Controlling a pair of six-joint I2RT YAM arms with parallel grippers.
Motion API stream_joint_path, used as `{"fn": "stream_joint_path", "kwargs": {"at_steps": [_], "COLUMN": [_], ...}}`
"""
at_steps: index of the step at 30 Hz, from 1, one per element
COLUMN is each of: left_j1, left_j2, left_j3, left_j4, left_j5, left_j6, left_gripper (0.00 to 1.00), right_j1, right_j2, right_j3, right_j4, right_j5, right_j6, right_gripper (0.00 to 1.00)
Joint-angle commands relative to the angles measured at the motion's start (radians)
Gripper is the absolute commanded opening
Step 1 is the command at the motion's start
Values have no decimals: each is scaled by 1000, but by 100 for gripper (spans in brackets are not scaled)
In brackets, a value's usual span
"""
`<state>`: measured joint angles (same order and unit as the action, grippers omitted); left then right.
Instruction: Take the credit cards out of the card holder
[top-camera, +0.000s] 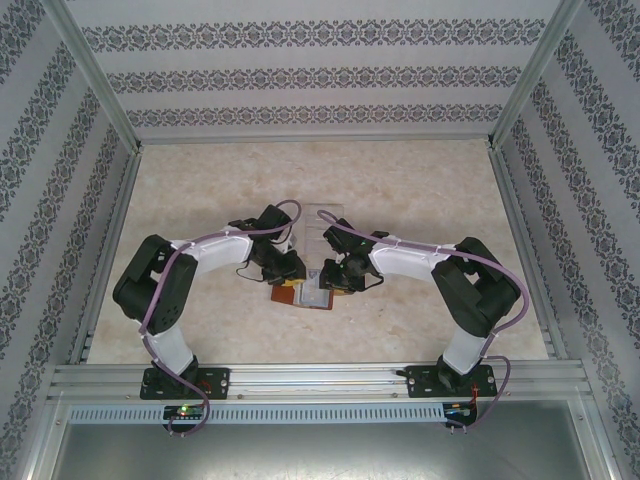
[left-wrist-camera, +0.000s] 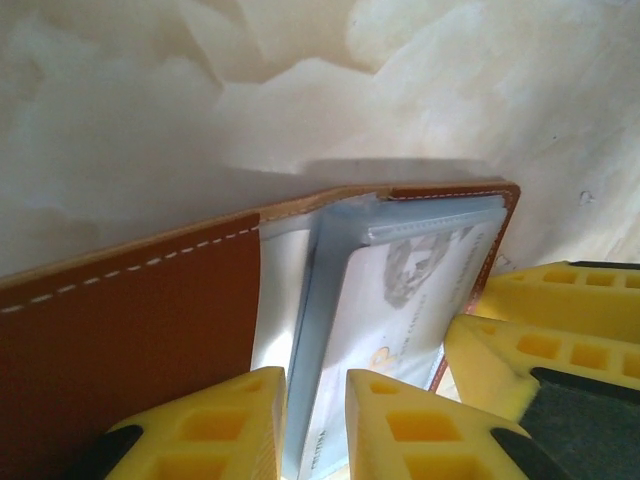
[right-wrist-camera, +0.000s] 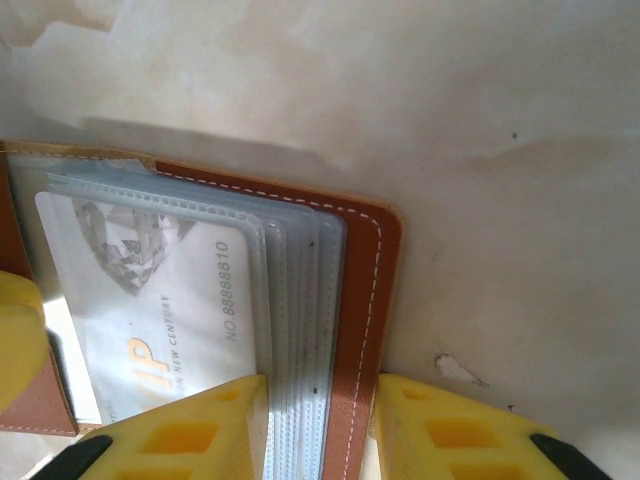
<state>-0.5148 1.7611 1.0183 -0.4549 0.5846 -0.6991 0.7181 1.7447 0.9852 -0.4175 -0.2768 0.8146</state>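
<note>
Card holder (top-camera: 303, 296) lies open on table (top-camera: 200, 200) between grippers. Right gripper (right-wrist-camera: 315, 395) jaws look clamped on cover plus sleeves. Left gripper (left-wrist-camera: 315, 390) jaws straddle a sleeve, can't tell if pinching. Pin cover, pull credit card (right-wrist-camera: 170, 300) straight along sleeve.

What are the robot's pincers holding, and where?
The right pincer pinches the card holder by its outer cover edge and clear sleeves. The left pincer straddles the clear sleeves near the fold; grip unclear.
</note>
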Motion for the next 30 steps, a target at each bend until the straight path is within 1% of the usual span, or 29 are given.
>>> {"fn": "stream_joint_path", "kwargs": {"at_steps": [1, 9, 16, 23, 30], "left_j1": [5, 6, 5, 5, 5], "left_j2": [19, 39, 51, 43, 23], "left_j3": [5, 2, 2, -11, -35], "left_j4": [7, -9, -37, -42, -30], "left_j5": [45, 44, 14, -4, -15], "left_j6": [39, 60, 73, 70, 51], "left_gripper": [23, 23, 22, 19, 18], "right_j1": [12, 12, 10, 7, 4], "right_j2": [26, 25, 29, 24, 18], "right_j3": [13, 9, 10, 9, 6], "right_j4": [-26, -24, -29, -35, -39], "right_j5": [42, 42, 42, 47, 56], "right_j6": [-3, -2, -5, -6, -3], "right_gripper": [33, 33, 33, 37, 41]}}
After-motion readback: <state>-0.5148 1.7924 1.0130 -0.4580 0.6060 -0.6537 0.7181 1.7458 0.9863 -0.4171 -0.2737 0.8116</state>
